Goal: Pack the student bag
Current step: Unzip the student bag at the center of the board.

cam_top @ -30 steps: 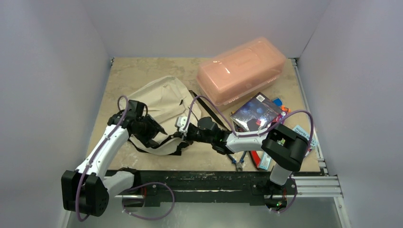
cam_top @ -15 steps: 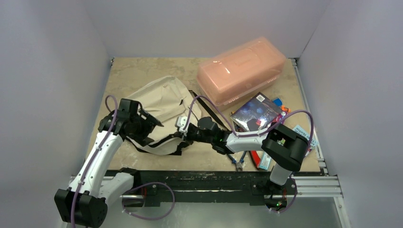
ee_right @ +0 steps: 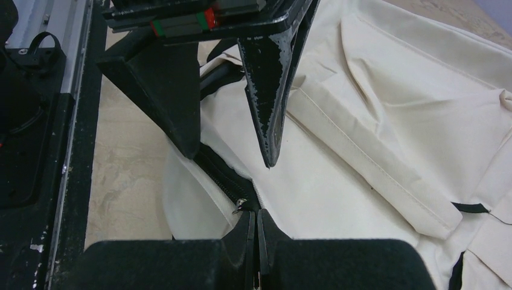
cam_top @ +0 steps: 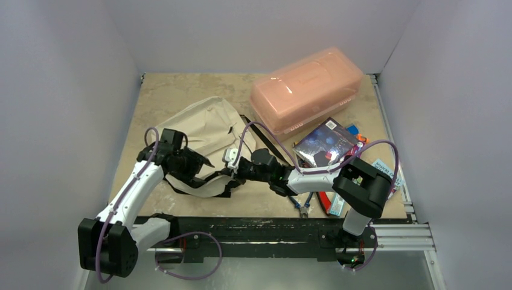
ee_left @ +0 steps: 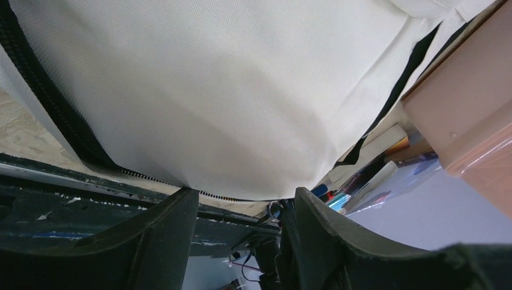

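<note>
Left hand [ee_left: 241,211]: fingers spread wide, astride the near edge of the student bag [cam_top: 208,130]. Right hand [ee_right: 256,226]: fingers pressed together at the bag's black zip trim, just beside the metal zip pull [ee_right: 241,206]; whether cloth is caught cannot be told. Student bag: lying on the tabletop [cam_top: 175,90], left of centre, with the translucent pink box [cam_top: 308,87] beyond it to the right.

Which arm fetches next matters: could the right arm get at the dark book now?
Probably not yet: the right gripper is shut on the student bag, though the book lies uncovered.
</note>
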You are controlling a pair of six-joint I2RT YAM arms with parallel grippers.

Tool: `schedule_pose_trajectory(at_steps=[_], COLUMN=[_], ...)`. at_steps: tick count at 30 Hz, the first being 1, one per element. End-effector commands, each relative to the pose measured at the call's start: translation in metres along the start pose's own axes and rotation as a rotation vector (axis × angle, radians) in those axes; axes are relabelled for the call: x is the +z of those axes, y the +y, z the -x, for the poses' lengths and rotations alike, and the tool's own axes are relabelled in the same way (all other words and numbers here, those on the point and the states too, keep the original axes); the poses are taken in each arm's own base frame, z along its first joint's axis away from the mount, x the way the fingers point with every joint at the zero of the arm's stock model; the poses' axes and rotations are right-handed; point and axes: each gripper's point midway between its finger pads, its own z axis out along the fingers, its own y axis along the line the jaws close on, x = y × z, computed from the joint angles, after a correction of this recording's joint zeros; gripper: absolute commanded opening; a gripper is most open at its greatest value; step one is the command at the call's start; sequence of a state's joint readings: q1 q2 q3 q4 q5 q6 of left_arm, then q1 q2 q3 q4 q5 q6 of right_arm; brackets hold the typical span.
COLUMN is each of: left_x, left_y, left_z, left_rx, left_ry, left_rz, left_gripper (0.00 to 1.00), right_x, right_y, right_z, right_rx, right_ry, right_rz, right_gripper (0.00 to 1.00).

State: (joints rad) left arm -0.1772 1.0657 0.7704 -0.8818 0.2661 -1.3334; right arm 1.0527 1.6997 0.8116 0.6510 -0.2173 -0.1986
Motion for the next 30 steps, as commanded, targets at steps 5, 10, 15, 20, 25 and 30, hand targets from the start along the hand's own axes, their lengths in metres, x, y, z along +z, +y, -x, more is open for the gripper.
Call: schedule_pose_trajectory(at_steps=[5, 10, 15, 20, 25, 30], left_x=[0.017, 0.024, 0.021, 0.004, -0.018, -0.049], left_y=[0.000, -0.001, -0.006, 0.004, 0.016, 0.023], left_z=[0.012, 0.015, 0.026, 0.048, 0.072, 0.090], left_rx=[-0.009, 0.016, 0.080, 0.140, 0.178, 0.207], left_ry=[-0.043, -0.044, -0.107, -0.241, -0.383, -0.534], left_rz=[-0.007, -0.005, -0.041, 0.008, 0.041, 0.053], left_gripper=[0.59, 0.55, 0.07, 0.00, 0.00, 0.00], right_x=[-0.003, -0.003, -0.006, -0.014, -0.032, -0.050], right_y=[-0.001, 0.001, 0.000, -0.007, -0.017, -0.028], right_z=[0.049, 0.047, 0.043, 0.037, 0.034, 0.021], right_rx=[-0.043, -0.059, -0.062, -0.045, -0.030, -0.039], right_ry=[-0.114, -0.104, -0.093, -0.081, -0.076, -0.036], right_rz=[0.005, 0.004, -0.010, -0.068, -0.144, -0.226], right_gripper=[0.00, 0.00, 0.00, 0.00, 0.00, 0.00])
